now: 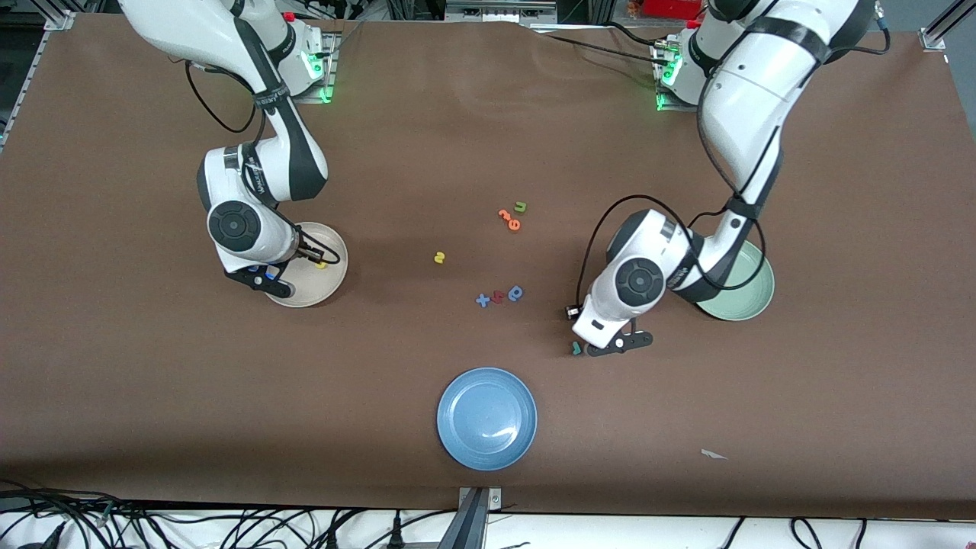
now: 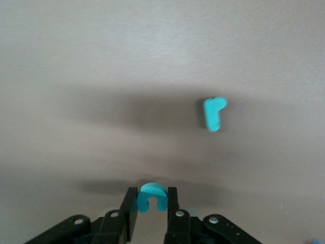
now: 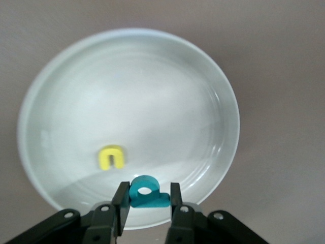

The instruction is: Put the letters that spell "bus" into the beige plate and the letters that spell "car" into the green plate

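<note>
**Onlooker A:** Both arms are caught mid-carry. The right gripper (image 3: 146, 199) hangs over the beige plate (image 1: 333, 282), its fingers pinched on the teal "b" (image 3: 147, 193). Directly below and a little ahead of it, the yellow "u" (image 3: 111, 157) already lies flat in that plate.

**Onlooker B:** And the other arm?

**Onlooker A:** The left gripper (image 2: 152, 203) is clamped on the teal "c" (image 2: 151, 195), low over bare table. The thin teal "r" (image 2: 215, 113) lies on the cloth just ahead of its fingertips and off to one side, its long stroke running roughly along the gripper's reach.

**Onlooker B:** So where does the "c" have to go?

**Onlooker A:** To the green plate (image 1: 751, 297), which sits back toward the left arm's base, partly under its forearm. I'd say the hand must pull back toward its own arm. The left arm is plainly the nearer one for that plate and for the "r".

**Onlooker B:** What's left on the table?

**Onlooker A:** A small yellow letter (image 1: 439, 258) lies well apart from both hands, between the plates; its shape I can't read. The blue plate (image 1: 486, 418) holds nothing.
</note>
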Tool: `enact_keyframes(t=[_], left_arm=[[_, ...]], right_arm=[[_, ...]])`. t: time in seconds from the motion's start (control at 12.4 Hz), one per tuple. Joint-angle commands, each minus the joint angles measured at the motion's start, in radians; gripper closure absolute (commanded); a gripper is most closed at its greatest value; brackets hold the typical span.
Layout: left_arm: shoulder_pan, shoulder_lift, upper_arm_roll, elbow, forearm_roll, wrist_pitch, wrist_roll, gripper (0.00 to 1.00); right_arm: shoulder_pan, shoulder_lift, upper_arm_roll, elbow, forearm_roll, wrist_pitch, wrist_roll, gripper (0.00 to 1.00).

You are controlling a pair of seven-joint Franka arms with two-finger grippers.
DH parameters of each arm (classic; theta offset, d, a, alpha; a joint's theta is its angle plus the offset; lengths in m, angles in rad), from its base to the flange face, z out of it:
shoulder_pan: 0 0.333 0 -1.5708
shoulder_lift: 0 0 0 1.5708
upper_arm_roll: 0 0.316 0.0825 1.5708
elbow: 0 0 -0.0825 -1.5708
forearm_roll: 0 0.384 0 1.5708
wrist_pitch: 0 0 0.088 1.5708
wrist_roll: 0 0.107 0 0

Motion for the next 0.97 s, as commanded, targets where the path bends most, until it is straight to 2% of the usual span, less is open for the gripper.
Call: enact_keyframes(t=[0.0,0.16,0.32,0.4,0.48,0.73,0.89], left_arm=[[0.155,-0.102,-0.105,-0.019,-0.022,-0.167,0.116,0.92],[0.254,-0.154,-0.121,-0.031,-0.024,-0.290,0.235,0.92],[0.347,-0.176,-0.119,-0.043,-0.021,-0.383,0.384,0.92],[0.392,-0.182,-0.119,-0.058,-0.018,-0.383,0.433,0.91],[0.420,-0.179,-0.118,-0.072,-0.009,-0.377,0.466,0.92],[0.496,-0.170,-0.115,-0.159,0.048,-0.296,0.544,0.91],[0.532,-0.168,-0.116,-0.230,0.119,-0.211,0.546,0.85]], right_arm=[[-0.046,0.000,0.003,-0.051,0.093,0.034,-0.098,0.57],[-0.052,0.003,0.005,-0.042,0.124,0.029,-0.126,0.00],[-0.047,-0.005,0.011,-0.024,0.124,0.015,-0.114,0.00],[-0.043,-0.009,0.020,-0.013,0.126,0.009,-0.112,0.00],[-0.040,-0.020,0.058,0.010,0.126,0.005,-0.112,0.00],[-0.026,0.011,0.158,0.115,0.137,0.012,-0.053,0.00],[-0.011,0.032,0.210,0.183,0.127,0.006,-0.074,0.00]])
